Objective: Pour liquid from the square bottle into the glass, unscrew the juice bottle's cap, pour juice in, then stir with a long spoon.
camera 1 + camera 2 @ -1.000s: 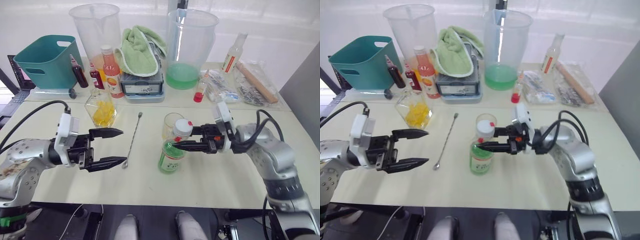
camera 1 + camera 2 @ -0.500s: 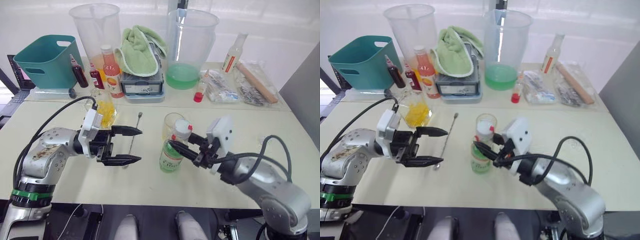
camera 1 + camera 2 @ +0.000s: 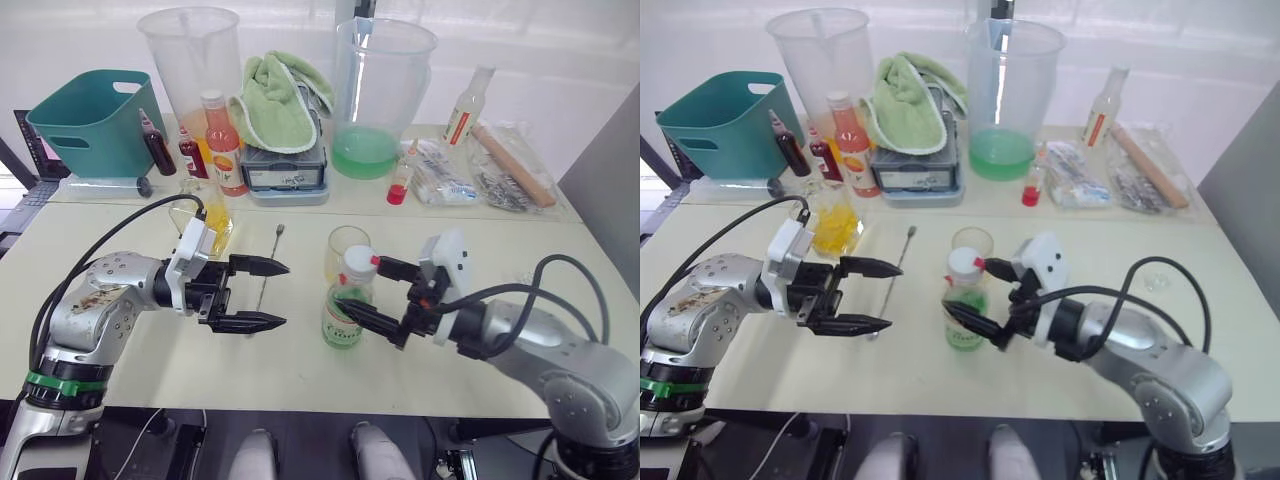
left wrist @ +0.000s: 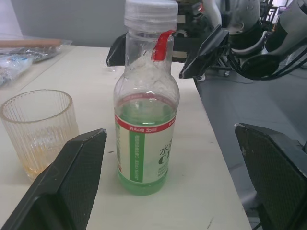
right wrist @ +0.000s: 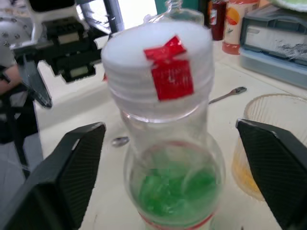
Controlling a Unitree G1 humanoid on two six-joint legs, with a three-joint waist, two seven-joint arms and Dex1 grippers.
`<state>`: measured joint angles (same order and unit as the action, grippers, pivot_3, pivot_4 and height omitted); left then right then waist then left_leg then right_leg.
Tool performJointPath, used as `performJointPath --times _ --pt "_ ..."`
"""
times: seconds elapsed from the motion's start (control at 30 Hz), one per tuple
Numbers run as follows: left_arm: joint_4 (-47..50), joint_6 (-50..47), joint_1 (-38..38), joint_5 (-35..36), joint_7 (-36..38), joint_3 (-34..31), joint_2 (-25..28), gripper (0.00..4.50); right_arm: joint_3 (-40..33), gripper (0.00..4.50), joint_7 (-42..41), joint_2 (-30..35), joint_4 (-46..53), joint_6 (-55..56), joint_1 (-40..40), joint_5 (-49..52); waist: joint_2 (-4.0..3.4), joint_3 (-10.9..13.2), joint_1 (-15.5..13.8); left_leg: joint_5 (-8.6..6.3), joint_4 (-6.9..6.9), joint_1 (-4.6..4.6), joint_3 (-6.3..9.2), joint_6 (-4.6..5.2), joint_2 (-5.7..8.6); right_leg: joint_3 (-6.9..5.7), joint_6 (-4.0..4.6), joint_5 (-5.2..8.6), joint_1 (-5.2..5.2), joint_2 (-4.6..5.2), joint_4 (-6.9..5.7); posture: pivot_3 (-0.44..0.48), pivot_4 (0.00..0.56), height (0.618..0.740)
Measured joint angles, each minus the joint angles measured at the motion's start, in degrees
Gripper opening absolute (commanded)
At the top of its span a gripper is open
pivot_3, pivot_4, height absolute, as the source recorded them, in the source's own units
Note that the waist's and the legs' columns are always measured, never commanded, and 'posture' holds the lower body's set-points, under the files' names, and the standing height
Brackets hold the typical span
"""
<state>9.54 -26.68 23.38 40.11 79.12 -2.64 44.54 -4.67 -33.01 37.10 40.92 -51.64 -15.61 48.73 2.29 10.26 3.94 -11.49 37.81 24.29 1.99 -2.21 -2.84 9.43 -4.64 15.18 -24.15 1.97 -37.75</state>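
Juice bottle (image 3: 345,310) upright, one cap (image 3: 360,259) on.

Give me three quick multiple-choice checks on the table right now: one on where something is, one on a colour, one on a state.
1. Where does the long spoon lie?
A. In the glass
B. On the table between the left hand and the juice bottle
C. In the teal basket

2. What colour is the liquid in the juice bottle?
A. Pale green
B. Red
C. Blue

3. What state is the cap in?
A. Lying on the table
B. Held by the left hand
C. On the bottle

Answers: 1 B, it lies flat beside the left hand. 2 A, green shows below the label. 3 C, the white cap sits on the neck while the right hand is open around the bottle.
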Motion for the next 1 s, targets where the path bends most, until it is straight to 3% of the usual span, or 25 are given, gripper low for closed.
performJointPath --times 0.13,0.33,0.5,0.73,0.83,1.0 --pt "2.7 -1.3 -2.3 0.6 -3.0 -1.9 0.4 4.50 0.9 4.48 -14.7 4.4 -8.7 8.9 -0.7 -2.7 0.00 0.0 0.0 0.00 0.00 -0.01 -0.01 0.00 0.00 0.00 -0.04 -0.01 0.03 0.00 0.02 0.000 0.150 0.727" --pt "8.8 -3.9 -7.0 2.6 -7.6 -6.0 1.5 4.50 4.3 4.48 -34.4 5.9 -24.9 19.1 -11.4 -6.4 0.01 0.0 0.4 0.00 -0.01 -0.09 -0.02 0.00 -0.06 0.01 -0.03 -0.07 0.01 -0.05 0.01 0.000 0.150 0.727" --pt "12.7 -5.8 -10.1 4.1 -10.9 -9.3 2.4 4.50 9.9 4.48 -42.1 4.2 -32.0 22.2 -19.5 -10.5 0.01 0.0 0.1 0.00 -0.01 -0.06 0.00 0.00 -0.05 -0.01 -0.03 -0.06 0.02 -0.05 0.03 0.000 0.150 0.727" --pt "13.5 -6.1 -12.4 4.2 -12.3 -10.1 3.2 4.50 12.9 4.48 -44.9 0.5 -35.5 22.3 -23.7 -12.0 0.00 0.0 0.0 0.00 -0.01 -0.02 0.01 0.00 -0.03 -0.02 0.07 -0.12 -0.02 -0.03 0.03 0.000 0.150 0.727" --pt "13.5 -5.9 -12.5 4.2 -12.6 -10.1 3.2 4.50 12.9 3.69 -45.3 -0.4 -35.7 22.2 -24.7 -12.0 0.00 0.0 0.0 0.00 -0.01 -0.04 0.02 0.00 -0.04 -0.04 0.07 -0.12 0.00 -0.04 0.03 0.000 0.150 0.727" --pt "13.5 -5.5 -12.5 4.1 -12.6 -10.1 3.2 4.50 13.0 1.98 -45.4 -1.2 -36.0 22.3 -24.7 -12.8 0.00 0.0 0.0 0.00 -0.01 -0.03 0.02 0.00 -0.04 -0.04 0.07 -0.12 -0.01 -0.04 0.02 0.000 0.150 0.727"
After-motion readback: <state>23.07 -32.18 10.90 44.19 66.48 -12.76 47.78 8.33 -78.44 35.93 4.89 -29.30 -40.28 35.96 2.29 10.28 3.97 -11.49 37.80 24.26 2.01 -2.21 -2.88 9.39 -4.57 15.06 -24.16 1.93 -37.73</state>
